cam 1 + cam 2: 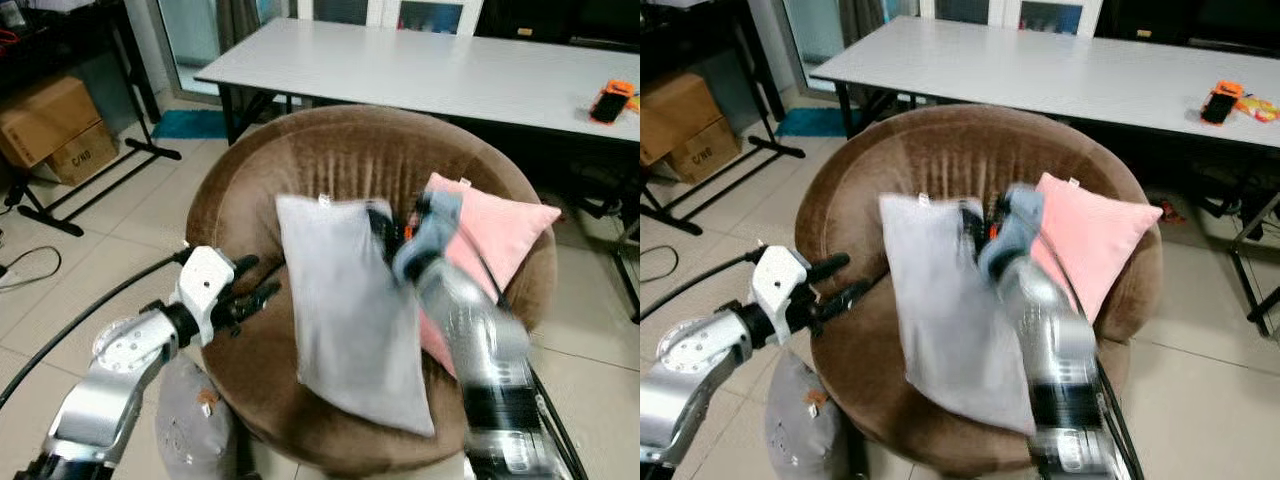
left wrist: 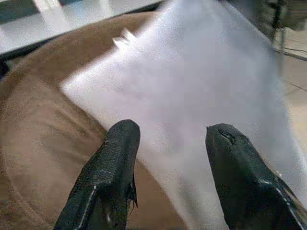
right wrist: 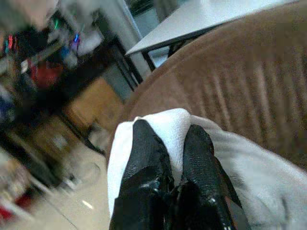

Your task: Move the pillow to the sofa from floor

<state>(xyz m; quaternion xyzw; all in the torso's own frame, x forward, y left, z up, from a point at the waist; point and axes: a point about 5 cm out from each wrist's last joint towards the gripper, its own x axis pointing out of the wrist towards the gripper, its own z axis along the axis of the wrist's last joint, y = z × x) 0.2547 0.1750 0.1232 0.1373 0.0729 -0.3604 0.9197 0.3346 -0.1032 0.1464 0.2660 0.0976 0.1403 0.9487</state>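
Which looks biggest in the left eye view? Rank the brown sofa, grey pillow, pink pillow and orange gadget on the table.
1. Brown sofa
2. Grey pillow
3. Pink pillow, partly hidden behind the right arm
4. Orange gadget, farther away

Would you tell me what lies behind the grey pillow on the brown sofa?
Behind the grey pillow, pinched by the right gripper, shows the brown sofa backrest and a pink pillow. The seat beneath is covered.

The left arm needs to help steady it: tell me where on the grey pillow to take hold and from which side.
Take the grey pillow by its near left edge, coming from the robot's left. That long edge hangs free over the brown sofa, facing the open left hand. The right hand pinches the top edge, so the opposite side is probably best.
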